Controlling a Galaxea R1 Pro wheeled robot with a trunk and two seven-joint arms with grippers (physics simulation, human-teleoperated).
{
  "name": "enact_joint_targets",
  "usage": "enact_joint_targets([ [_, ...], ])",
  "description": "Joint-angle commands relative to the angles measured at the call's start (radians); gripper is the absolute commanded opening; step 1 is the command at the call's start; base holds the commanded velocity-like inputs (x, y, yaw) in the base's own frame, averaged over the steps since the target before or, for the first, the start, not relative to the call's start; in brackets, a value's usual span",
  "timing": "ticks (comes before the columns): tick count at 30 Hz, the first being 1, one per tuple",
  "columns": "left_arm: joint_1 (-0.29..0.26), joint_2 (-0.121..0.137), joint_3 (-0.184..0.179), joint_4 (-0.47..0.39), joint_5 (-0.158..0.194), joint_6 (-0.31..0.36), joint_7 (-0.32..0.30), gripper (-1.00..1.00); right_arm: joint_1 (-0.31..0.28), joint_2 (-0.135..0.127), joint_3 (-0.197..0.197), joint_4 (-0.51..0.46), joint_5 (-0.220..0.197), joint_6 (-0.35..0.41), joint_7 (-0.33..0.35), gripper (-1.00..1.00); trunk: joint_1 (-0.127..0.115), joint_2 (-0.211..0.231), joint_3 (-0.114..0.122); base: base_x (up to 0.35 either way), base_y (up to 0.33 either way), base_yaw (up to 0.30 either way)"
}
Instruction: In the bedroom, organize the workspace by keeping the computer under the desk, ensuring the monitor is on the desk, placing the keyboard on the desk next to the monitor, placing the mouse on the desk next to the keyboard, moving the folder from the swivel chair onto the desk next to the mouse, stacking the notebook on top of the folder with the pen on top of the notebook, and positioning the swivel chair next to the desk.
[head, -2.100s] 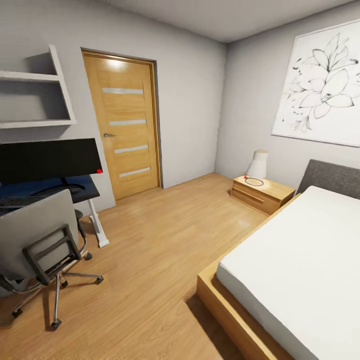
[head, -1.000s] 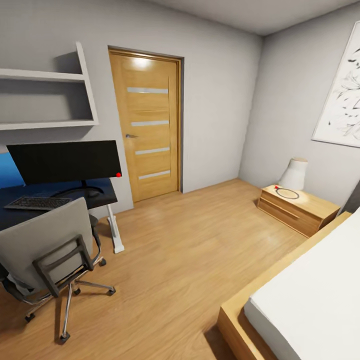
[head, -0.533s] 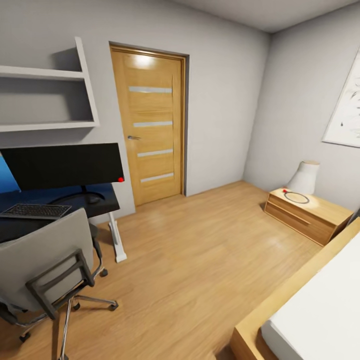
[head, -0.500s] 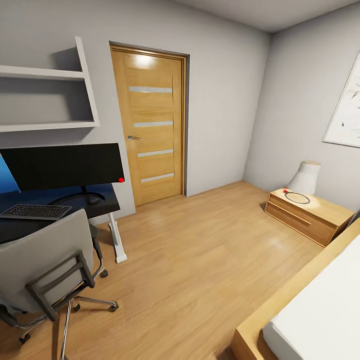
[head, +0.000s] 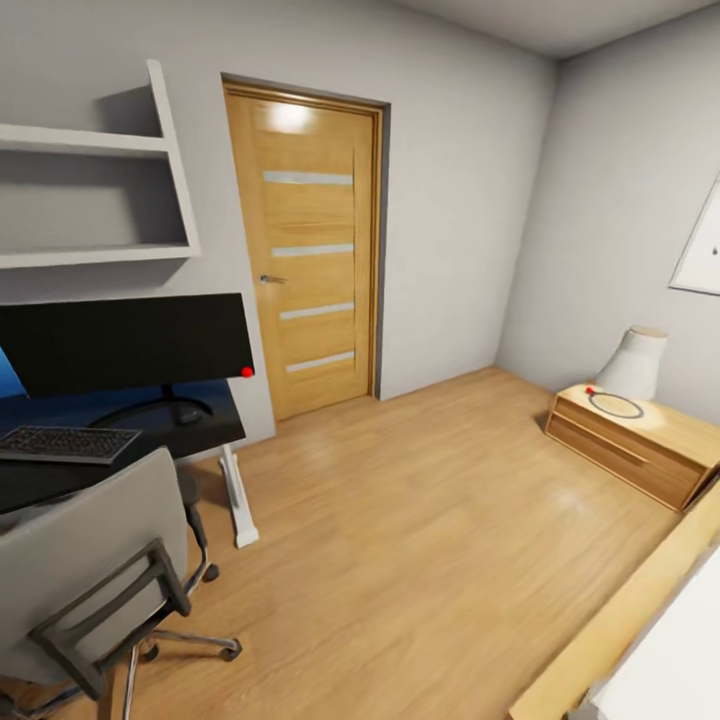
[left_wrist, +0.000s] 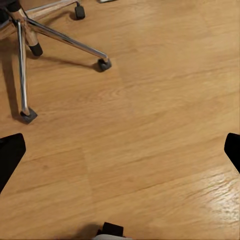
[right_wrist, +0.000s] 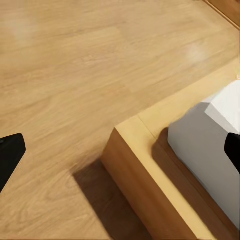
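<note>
The desk (head: 215, 428) stands at the left of the head view, with a black top and a white leg. On it stands the wide black monitor (head: 125, 340), and the dark keyboard (head: 65, 443) lies in front of it. A small dark lump (head: 191, 408) beside the monitor's round base could be the mouse; I cannot tell. The grey swivel chair (head: 85, 560) stands in front of the desk with its back towards me, and its chrome legs (left_wrist: 60, 37) appear in the left wrist view. My left gripper (left_wrist: 120, 152) hangs open over bare floor. My right gripper (right_wrist: 120, 150) is open above the bed's corner.
A wooden door (head: 310, 270) is straight ahead, with wall shelves (head: 90, 200) above the desk. A nightstand (head: 640, 445) with a white lamp (head: 635, 365) stands at the right. The bed frame (head: 620, 630) and white mattress (right_wrist: 210, 150) lie at the lower right. Open wood floor (head: 420, 540) spreads between.
The whole head view has swung left and moved forward: the bed and wall picture have slid off to the right, while the desk, monitor and chair sit larger and closer. Nothing itself has moved.
</note>
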Motion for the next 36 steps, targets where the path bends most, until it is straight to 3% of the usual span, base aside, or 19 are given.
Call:
enact_joint_targets([
  [1,0.000,0.000,0.003,-0.001,-0.001,-0.002,0.000,1.00,-0.001,0.000,0.001,0.001,0.010,0.000,-0.010,1.00,0.001,-0.001,-0.001,0.331,0.013,0.000],
  [24,0.000,0.000,0.002,-0.001,0.000,-0.003,0.000,1.00,-0.001,0.001,0.000,-0.001,0.008,0.000,-0.010,1.00,0.001,-0.001,-0.001,0.334,0.002,-0.001],
  [36,0.000,0.000,0.002,-0.001,0.000,-0.003,0.000,1.00,-0.001,0.000,0.001,-0.001,0.009,0.000,-0.010,1.00,0.001,-0.001,0.003,0.334,0.043,-0.102],
])
